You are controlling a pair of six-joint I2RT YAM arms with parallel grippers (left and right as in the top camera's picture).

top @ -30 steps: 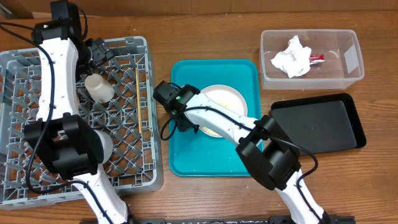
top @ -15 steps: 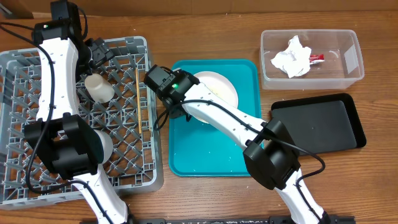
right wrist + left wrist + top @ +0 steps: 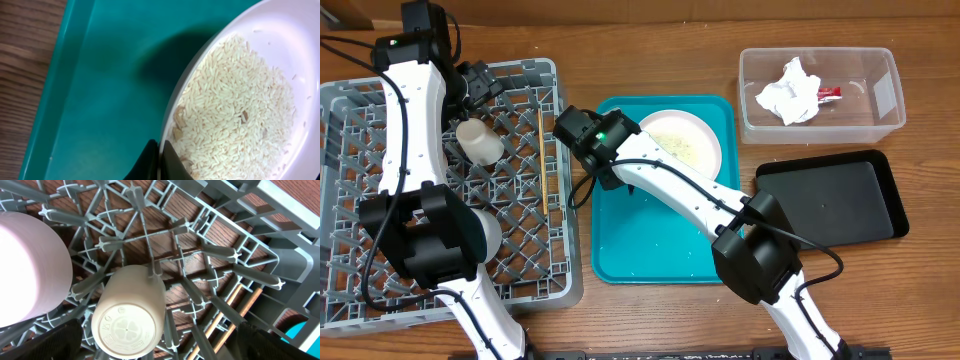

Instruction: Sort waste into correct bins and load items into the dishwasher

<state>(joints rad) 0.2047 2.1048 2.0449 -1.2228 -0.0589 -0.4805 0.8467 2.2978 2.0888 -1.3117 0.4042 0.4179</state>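
Observation:
My right gripper is shut on the rim of the large white plate, which it holds over the teal tray; the gripper also shows in the overhead view. Pale rice crumbs cover the plate. My left gripper hovers open over the grey dish rack, its fingers either side of the small white cup lying on the rack. The cup shows beside thin chopsticks. A napkin and red wrapper lie in the clear tub.
The black tray sits right of the teal tray. A pinkish-white bowl stands in the rack beside the cup. The bowl shows under my left arm. Bare wood table lies along the front edge.
My right gripper has lifted the plate and carried it toward the back right of the teal tray; the rice is now visible from overhead. The left arm has not moved.

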